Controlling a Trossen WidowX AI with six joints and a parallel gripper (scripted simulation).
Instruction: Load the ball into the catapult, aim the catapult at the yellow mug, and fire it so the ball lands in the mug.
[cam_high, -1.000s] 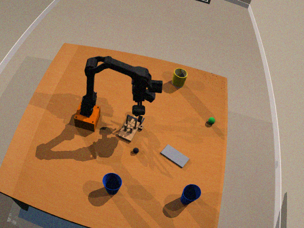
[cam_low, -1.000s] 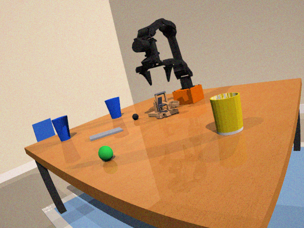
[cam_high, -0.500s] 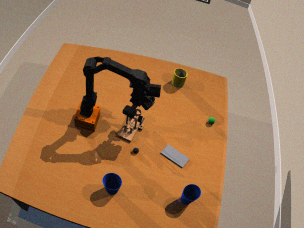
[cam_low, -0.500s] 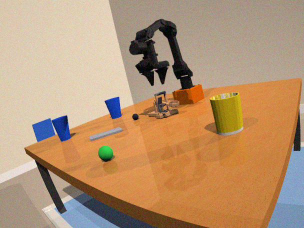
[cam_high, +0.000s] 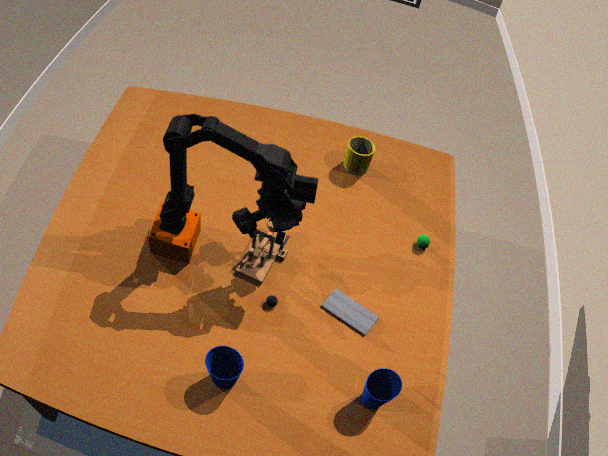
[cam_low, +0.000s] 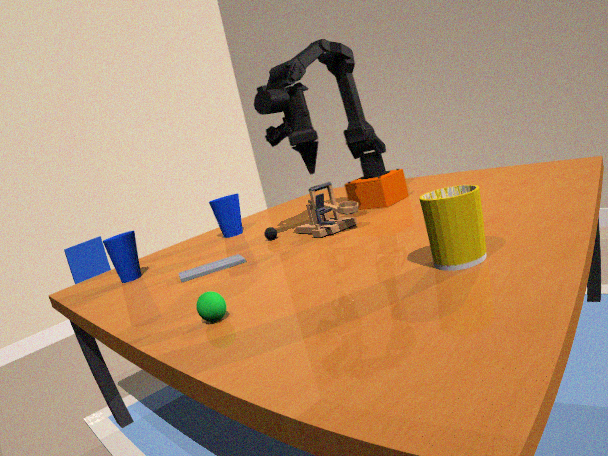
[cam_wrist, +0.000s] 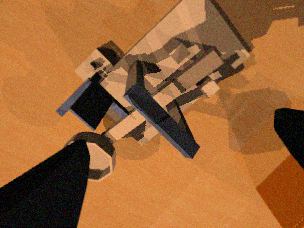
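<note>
The exterior view overlooks the whole catapult (cam_high: 254, 272) (cam_low: 320, 231); the top view, only part of it.

Our arm (cam_high: 178, 165) (cam_low: 352, 100) rises from its orange base (cam_high: 192, 225) (cam_low: 395, 187) (cam_wrist: 289, 192), bends at the elbow above the base's height, and extends its forearm (cam_high: 235, 140) (cam_low: 300, 65) outward from the base. Our wrist (cam_high: 277, 175) (cam_low: 300, 112) angles downward, well apart from the base. Our end effector (cam_high: 267, 237) (cam_low: 312, 172) (cam_wrist: 181, 133) points down, higher than the base; its fingers are spread wide and unloaded.
</note>
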